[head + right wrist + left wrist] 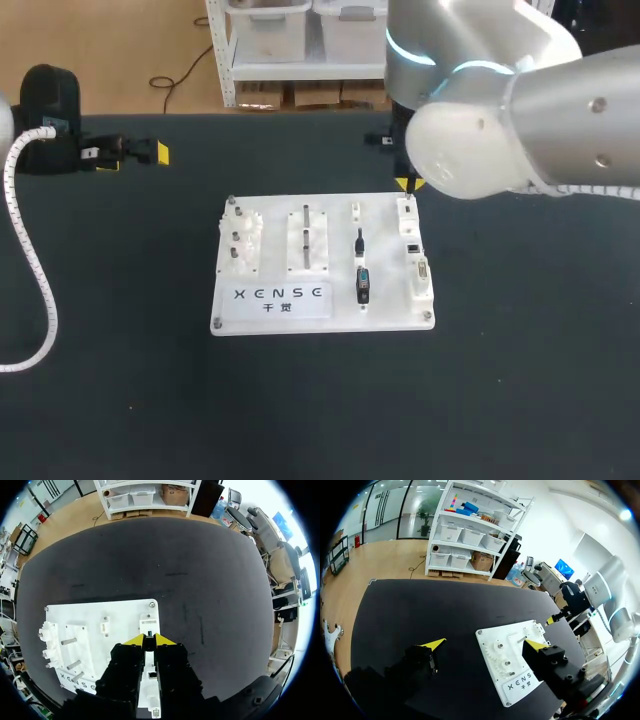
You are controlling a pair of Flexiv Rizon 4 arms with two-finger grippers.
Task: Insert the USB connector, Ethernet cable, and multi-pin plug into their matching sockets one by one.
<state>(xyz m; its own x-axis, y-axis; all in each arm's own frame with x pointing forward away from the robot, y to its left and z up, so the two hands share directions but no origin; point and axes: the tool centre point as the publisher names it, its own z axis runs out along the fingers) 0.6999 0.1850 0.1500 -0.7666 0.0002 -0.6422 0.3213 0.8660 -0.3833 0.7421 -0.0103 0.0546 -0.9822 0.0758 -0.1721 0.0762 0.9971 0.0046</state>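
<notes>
Head view: the right gripper [408,186] hangs over the white board's [270,312] one o'clock corner, two black plugs [361,285] at its seven o'clock. Left wrist view: the left gripper [485,644] gapes wide, board ahead. Right wrist view: a socket block [149,621] sits just ahead; that gripper most likely grips something small.

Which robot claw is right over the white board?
The right gripper, above the white board's corner. The left gripper sits off over the black table.

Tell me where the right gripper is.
The right gripper hangs over the white board at its far right corner in the head view, above the right-hand socket column.
</notes>
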